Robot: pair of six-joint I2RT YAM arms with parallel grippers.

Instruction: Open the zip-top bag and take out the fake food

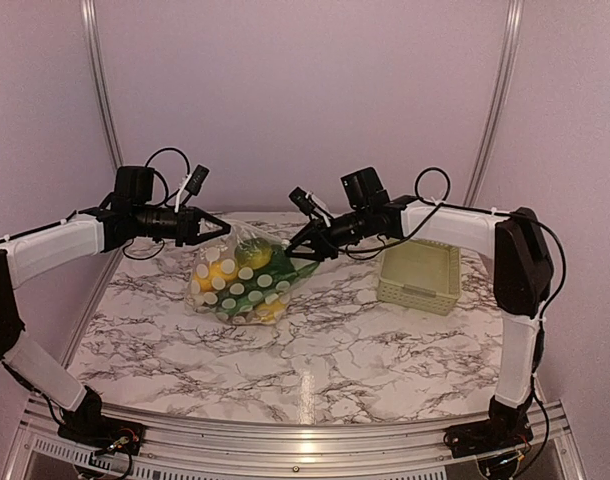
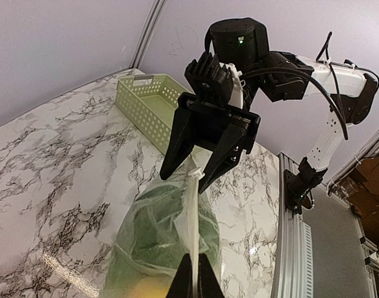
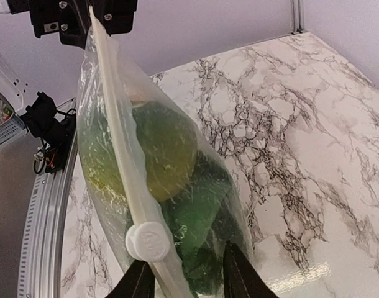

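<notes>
The zip-top bag (image 1: 241,277) hangs between my two grippers just above the marble table, clear plastic with white dots. Fake food shows through it: yellow pieces (image 1: 223,270), a round yellow-green piece (image 3: 166,149) and green pieces (image 3: 199,214). My left gripper (image 1: 221,229) is shut on the zip strip (image 2: 192,223) at the bag's left end; its fingertips (image 2: 207,282) pinch the strip. My right gripper (image 3: 186,282) stands open astride the bag's other end. The white slider (image 3: 148,241) sits just ahead of its left finger (image 3: 138,284). In the left wrist view the right gripper (image 2: 198,169) straddles the strip's far end.
A pale green slotted basket (image 1: 420,275) stands on the table to the right of the bag, also seen behind the right gripper as the basket (image 2: 149,102). The aluminium frame rail (image 1: 285,440) runs along the near edge of the marble table (image 1: 365,360).
</notes>
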